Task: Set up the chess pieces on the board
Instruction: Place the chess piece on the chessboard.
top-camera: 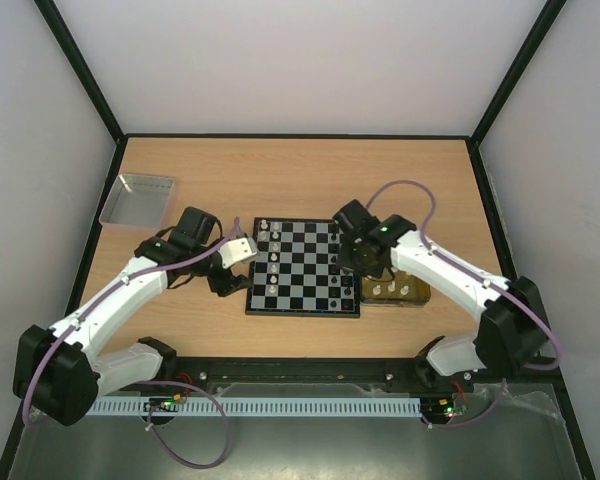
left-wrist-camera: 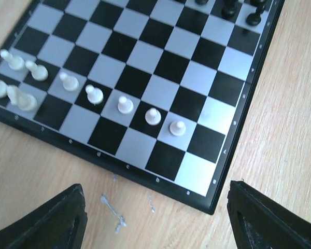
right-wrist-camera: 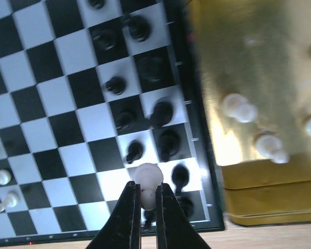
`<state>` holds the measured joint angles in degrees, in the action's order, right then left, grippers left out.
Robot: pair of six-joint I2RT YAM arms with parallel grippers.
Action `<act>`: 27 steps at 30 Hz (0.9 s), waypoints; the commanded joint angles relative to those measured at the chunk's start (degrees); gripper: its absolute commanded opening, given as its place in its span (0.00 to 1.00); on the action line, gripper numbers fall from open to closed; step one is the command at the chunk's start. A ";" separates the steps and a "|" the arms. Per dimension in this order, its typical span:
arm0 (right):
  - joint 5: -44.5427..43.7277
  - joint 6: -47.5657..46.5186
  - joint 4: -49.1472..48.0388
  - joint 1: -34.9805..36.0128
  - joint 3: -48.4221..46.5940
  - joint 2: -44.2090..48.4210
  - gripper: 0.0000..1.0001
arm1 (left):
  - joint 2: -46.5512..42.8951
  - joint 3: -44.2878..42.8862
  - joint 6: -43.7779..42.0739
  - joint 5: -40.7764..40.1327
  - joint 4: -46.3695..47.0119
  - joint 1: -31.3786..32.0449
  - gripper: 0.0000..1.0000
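The right hand point(right-wrist-camera: 147, 205) is clamped on a white piece point(right-wrist-camera: 147, 179) at the lower middle of the frame, over the board point(right-wrist-camera: 52, 104) (black pieces point(right-wrist-camera: 115, 84) stand nearby). The left hand point(left-wrist-camera: 156, 212) is spread apart above the bench point(left-wrist-camera: 280, 129).

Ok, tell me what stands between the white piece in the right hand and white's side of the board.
Black pieces crowd the squares under the right hand and its white piece; past them the middle of the board is bare up to the white pawns.
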<state>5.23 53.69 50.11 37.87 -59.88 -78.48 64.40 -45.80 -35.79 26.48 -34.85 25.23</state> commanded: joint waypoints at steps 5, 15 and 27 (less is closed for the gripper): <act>0.31 3.96 -5.59 11.55 -6.87 -9.81 0.02 | -0.89 2.35 0.18 -3.92 -1.89 -0.04 0.85; 2.00 2.91 -6.68 21.15 -15.40 -22.13 0.02 | -1.53 5.15 4.01 -6.09 3.49 -2.38 0.94; -1.01 -0.57 0.83 25.98 -24.24 -28.97 0.02 | -1.09 4.03 7.38 -4.92 6.10 -5.26 0.95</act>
<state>6.09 54.57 46.06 62.92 -82.37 -106.26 63.55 -40.99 -29.63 19.88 -29.04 20.86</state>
